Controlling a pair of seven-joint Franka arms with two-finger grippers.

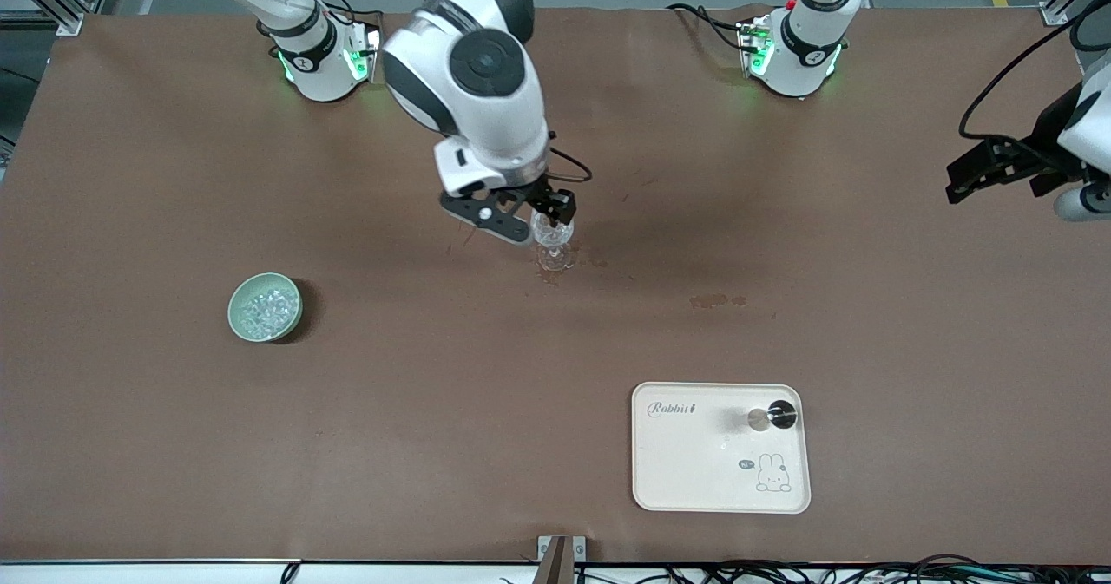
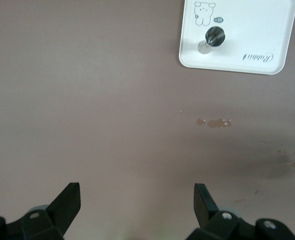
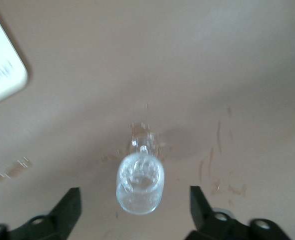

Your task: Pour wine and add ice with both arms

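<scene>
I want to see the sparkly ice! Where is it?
The ice sits heaped in the pale green bowl on the table's right-arm end, nearer the front camera than the wine glass.

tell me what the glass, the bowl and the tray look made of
Glass: clear glass or clear plastic; the table shows through it and its rim glints.
Bowl: likely glazed ceramic; pale green, smooth, with a soft sheen, holding ice.
Tray: probably plastic or melamine; cream, matte, rounded corners, printed rabbit and lettering.
</scene>
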